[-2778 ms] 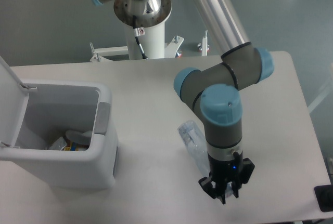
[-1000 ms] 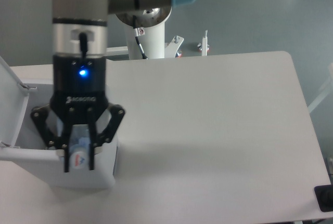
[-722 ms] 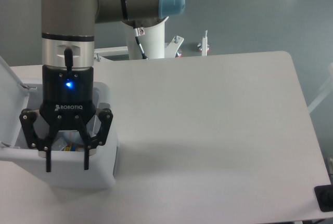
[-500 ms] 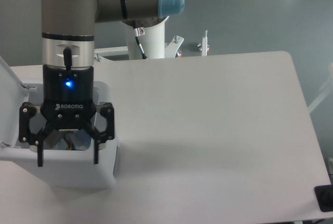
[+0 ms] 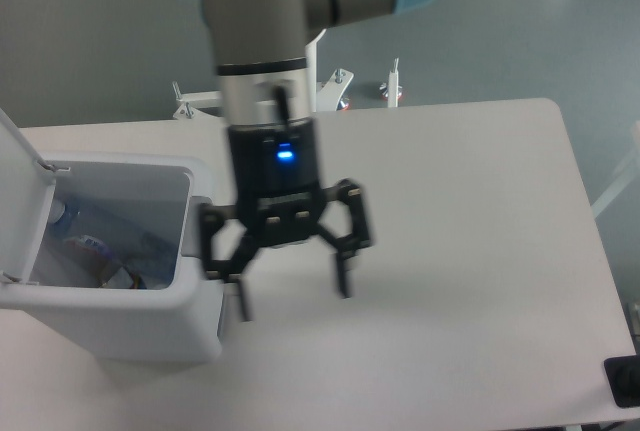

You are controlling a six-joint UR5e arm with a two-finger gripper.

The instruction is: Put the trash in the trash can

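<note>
The white trash can (image 5: 190, 326) stands at the left with its flip lid (image 5: 15, 191) raised and a grey tab on its right rim. Inside it lies the crushed clear bluish bottle (image 5: 95, 241), slanting from upper left to lower right over colourful scraps. The flat clear packet with a white label does not show. My gripper (image 5: 292, 296) hangs open and empty over the table just right of the can, fingers (image 5: 241, 296) spread wide.
The white table (image 5: 470, 251) stretches right of the can. The arm's white base post (image 5: 300, 91) stands behind the table's far edge. A dark object (image 5: 622, 383) sits at the lower right corner.
The gripper carried the bottle to the can, opened over it and let the bottle drop inside. It has since swung right, out from over the can, still open.
</note>
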